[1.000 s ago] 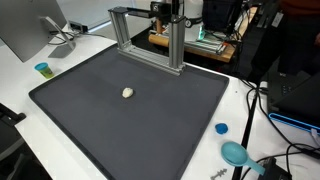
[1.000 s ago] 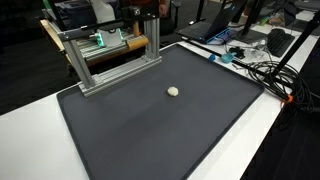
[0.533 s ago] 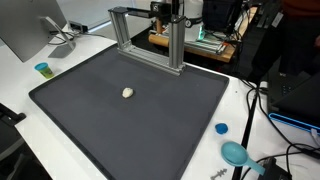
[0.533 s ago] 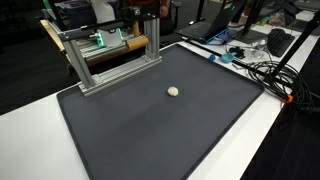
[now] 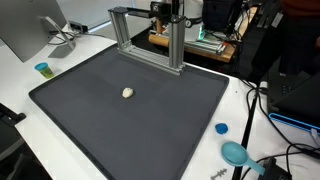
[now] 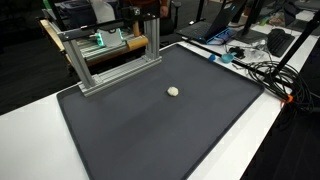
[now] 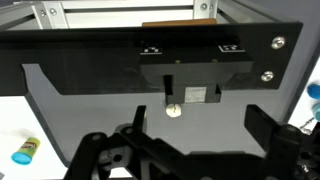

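Nothing moved; end effector (image 7: 190, 158) (open) facing ball (image 7: 174, 110).

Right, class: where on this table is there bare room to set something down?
Nearly all of the dark mat is bare: everything between the small pale lump and its near edge, and either side of the lump. Crowded: the far edge under the metal frame, and the white table strip holding the blue cap, teal scoop and cables.

No text or label readable
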Robot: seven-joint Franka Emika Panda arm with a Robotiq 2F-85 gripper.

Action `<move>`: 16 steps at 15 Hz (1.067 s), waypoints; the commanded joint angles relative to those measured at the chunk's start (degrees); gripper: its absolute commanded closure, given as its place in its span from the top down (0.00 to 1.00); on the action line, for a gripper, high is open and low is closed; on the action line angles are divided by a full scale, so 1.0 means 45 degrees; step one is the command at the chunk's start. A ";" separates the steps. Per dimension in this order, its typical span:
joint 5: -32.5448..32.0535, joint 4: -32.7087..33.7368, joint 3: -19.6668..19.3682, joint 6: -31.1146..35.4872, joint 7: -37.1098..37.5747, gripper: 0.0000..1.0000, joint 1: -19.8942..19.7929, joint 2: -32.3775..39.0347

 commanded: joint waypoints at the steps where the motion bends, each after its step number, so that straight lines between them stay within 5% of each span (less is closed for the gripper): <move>1: 0.0152 -0.0195 -0.0099 0.0324 0.0029 1.00 -0.0192 0.0273; 16: 0.0507 -0.0214 0.0306 -0.0170 0.0817 0.99 -0.0115 0.0381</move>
